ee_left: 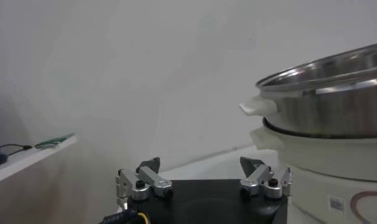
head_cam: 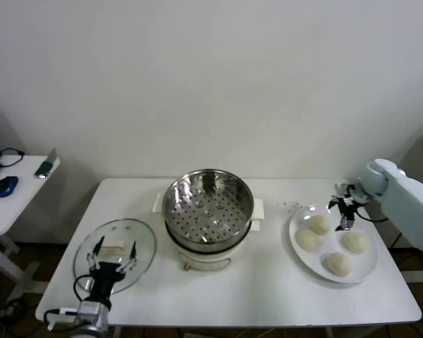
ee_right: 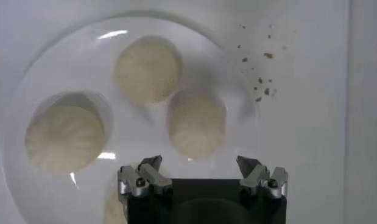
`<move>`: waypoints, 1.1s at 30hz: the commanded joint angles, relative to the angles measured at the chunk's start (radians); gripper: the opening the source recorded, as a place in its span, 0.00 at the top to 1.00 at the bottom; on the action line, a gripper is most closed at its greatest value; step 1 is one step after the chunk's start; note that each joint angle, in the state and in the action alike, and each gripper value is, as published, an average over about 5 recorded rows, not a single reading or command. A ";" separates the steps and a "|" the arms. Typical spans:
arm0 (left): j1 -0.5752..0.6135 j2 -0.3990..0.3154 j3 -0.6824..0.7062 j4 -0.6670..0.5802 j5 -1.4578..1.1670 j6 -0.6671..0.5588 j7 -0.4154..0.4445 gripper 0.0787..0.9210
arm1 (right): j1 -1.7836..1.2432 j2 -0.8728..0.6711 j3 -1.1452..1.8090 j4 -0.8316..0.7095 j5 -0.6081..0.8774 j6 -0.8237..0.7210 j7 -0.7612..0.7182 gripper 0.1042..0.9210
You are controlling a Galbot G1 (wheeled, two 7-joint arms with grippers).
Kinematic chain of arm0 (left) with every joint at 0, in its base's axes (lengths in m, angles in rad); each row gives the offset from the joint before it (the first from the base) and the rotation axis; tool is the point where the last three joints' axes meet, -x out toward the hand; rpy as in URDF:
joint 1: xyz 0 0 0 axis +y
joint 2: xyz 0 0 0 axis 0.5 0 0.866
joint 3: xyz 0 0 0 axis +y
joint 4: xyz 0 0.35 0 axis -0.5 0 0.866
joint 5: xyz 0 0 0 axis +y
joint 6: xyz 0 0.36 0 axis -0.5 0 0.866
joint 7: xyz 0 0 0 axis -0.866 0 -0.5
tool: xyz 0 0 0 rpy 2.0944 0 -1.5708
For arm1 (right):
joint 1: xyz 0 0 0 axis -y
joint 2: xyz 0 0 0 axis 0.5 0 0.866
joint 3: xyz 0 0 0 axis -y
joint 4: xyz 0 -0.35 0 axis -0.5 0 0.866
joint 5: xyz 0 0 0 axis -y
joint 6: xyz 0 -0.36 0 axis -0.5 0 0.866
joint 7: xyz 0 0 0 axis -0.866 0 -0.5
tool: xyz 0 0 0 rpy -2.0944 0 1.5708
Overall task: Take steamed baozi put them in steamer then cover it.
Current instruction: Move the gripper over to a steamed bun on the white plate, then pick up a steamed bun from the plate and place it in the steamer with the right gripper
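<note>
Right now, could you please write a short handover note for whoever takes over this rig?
Left gripper: open, empty, at the table's near left edge over the glass lid.
Right gripper: open, empty, above the far side of the white plate.
Four buns lie on the plate, right of the steamer.
Steamer: mid-table, uncovered, tray empty. Lid flat on the table to its left.
Done: nothing yet.
Left: move all four buns into the steamer, then put the lid on.

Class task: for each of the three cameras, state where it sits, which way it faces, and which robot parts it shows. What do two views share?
Head: high, looking down at table; both arms show.
Left wrist: low, facing steamer side-on; open left gripper.
Right wrist: above plate, looking down on baozi; open right gripper.
Shared: head and left wrist both see the steamer.
</note>
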 commanded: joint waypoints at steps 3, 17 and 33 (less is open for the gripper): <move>0.005 0.003 -0.022 0.006 -0.001 0.003 0.000 0.12 | 0.085 0.144 -0.115 -0.188 -0.046 0.025 -0.023 0.12; -0.006 0.006 -0.047 0.024 0.002 0.014 -0.004 0.12 | 0.055 0.173 -0.110 -0.213 -0.038 0.028 -0.027 0.12; -0.008 0.010 -0.057 0.035 0.004 0.020 -0.012 0.12 | 0.060 0.195 -0.104 -0.244 -0.031 0.049 -0.032 0.35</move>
